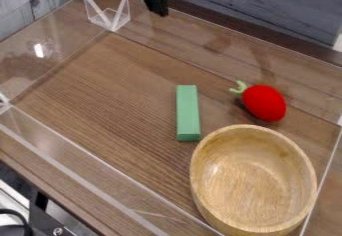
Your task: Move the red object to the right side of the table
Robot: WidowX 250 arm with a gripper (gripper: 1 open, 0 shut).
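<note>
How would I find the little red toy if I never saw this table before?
Start at the big round light wooden bowl near the front of the brown wood-grain table. Just behind its rim lies the small red egg-shaped strawberry toy with a green leafy tip. It is the only red, rounded thing; the green rectangular block beside it is flat and long.

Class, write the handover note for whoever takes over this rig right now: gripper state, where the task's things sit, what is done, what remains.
Gripper: open, holding nothing, at the far edge of the table near the top left of the view.
Red object: lying on the table near the right edge, beside the green block and just beyond the wooden bowl.
Done: the red object is on the right side.
Left: nothing.
</note>
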